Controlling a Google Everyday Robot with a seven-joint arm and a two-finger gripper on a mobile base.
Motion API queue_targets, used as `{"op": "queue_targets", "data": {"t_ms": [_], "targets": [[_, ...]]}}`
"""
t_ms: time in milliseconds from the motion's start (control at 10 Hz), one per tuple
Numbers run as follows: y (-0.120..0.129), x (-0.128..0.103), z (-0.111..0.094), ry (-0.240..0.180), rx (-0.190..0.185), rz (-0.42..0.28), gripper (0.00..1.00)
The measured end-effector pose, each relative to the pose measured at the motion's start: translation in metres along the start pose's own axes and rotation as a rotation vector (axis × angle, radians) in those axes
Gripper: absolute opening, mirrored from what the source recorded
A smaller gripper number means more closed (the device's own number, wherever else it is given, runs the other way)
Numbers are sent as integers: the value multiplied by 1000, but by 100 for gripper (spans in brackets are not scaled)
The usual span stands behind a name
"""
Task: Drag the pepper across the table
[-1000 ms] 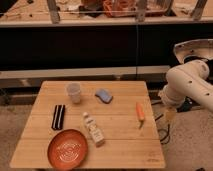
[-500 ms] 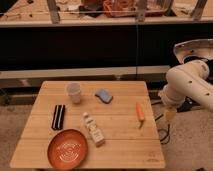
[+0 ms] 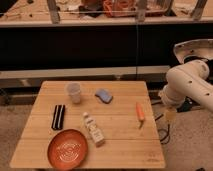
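Arm [image 3: 189,86] cut off by right edge; end effector [image 3: 170,116] beside table [image 3: 125,150].

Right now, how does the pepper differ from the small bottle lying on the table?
The pepper is orange, slim and tapered; the bottle is pale, thicker and longer. The pepper lies near the table edge closest to the arm; the bottle lies nearer the middle, beside the orange plate. Both lie flat on the table, untouched: the gripper hangs open just past that edge, closer to the pepper.
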Motion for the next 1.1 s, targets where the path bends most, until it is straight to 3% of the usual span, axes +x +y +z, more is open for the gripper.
{"op": "queue_targets", "data": {"t_ms": [300, 1100], "targets": [[-2, -27, -1, 10, 5, -98, 80], [-2, -45, 5, 41, 15, -244, 80]]}}
